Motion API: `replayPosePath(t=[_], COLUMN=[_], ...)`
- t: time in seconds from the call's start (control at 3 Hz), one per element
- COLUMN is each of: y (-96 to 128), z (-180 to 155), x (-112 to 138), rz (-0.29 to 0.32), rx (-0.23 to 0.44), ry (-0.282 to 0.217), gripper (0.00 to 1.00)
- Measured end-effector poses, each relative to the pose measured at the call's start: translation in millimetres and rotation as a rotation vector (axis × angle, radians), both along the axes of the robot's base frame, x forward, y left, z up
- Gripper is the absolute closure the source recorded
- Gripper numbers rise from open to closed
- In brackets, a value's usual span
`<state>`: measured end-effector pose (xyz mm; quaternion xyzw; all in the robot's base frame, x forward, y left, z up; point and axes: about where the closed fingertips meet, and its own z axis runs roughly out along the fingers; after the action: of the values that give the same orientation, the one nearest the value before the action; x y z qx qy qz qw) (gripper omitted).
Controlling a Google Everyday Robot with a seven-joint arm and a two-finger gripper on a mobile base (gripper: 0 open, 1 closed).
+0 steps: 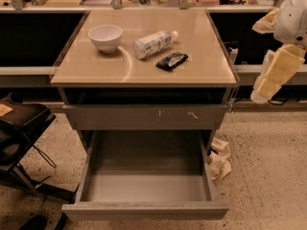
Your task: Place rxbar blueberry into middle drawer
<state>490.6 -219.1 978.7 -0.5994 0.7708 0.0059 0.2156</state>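
The rxbar blueberry (171, 61), a small flat bar in a shiny dark wrapper, lies on the tan counter (96, 68), just right of its middle. The middle drawer (146, 209) is pulled wide open below, its smooth gray inside bare. My gripper (261, 96) hangs at the right edge of the view, to the right of the counter and apart from the bar. It shows as pale yellow parts under a white arm.
A white-labelled plastic bottle (153, 43) lies beside the bar, and a white bowl (105, 36) stands further left. A shut gray drawer front with pale scratches (148, 116) sits above the open drawer. A black chair (17, 133) is at the left, crumpled paper (219, 159) on the floor at the right.
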Motion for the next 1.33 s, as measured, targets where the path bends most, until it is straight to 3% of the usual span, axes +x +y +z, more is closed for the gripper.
replayPosePath(t=[0.67,1.0,1.33], y=[-1.7,2.9,3.9], z=[-13.4,-16.9,-18.6], x=[87.1,91.3,96.3], rz=[0.021,0.025,-0.009], rx=[0.317,0.346,0.39], ry=[-0.06,-0.053,-0.079], gripper=[0.0,0.0,0.0])
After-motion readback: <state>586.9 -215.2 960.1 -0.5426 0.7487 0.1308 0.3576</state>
